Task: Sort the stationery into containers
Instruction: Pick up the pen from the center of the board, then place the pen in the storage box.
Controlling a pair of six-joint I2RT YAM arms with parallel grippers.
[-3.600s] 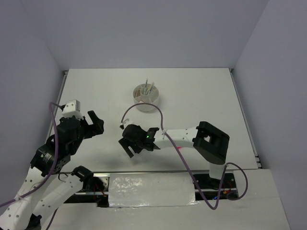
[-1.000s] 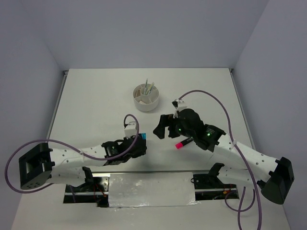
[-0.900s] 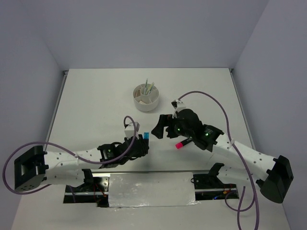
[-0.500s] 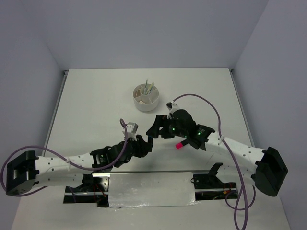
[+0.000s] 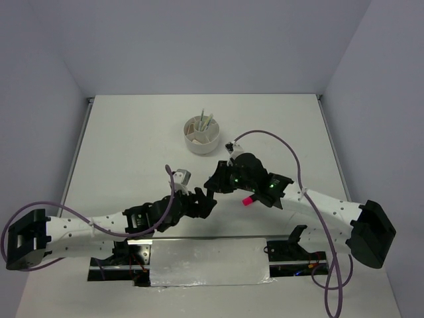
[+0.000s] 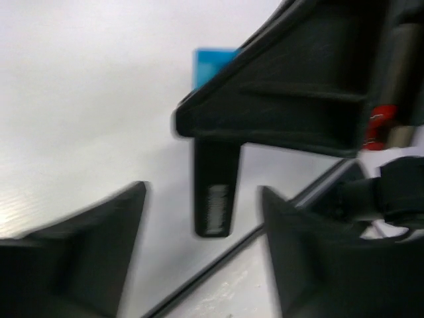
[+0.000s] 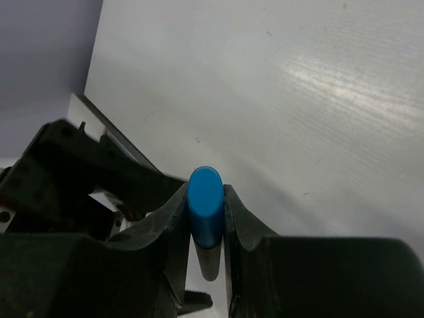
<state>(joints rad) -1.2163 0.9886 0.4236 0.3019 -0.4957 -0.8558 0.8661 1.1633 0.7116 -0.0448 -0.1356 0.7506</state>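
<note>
My right gripper (image 5: 213, 180) is shut on the blue-and-black highlighter (image 7: 205, 204), whose blue cap stands up between the two fingers in the right wrist view. My left gripper (image 5: 204, 202) is open just below it. In the left wrist view its fingers spread wide on either side of the highlighter's black end (image 6: 213, 199), without touching it. A pink-and-black highlighter (image 5: 248, 198) lies on the table under the right arm. The round white container (image 5: 203, 134) stands further back, with thin pens (image 5: 207, 121) sticking out of it.
A metal strip (image 5: 209, 258) runs along the near table edge between the arm bases. Grey walls close in the white table on three sides. The right arm's purple cable (image 5: 278, 142) loops above the table.
The left gripper has opened and let go of the blue highlighter. The right gripper has moved left and shut on it. The pink highlighter has stayed put.
</note>
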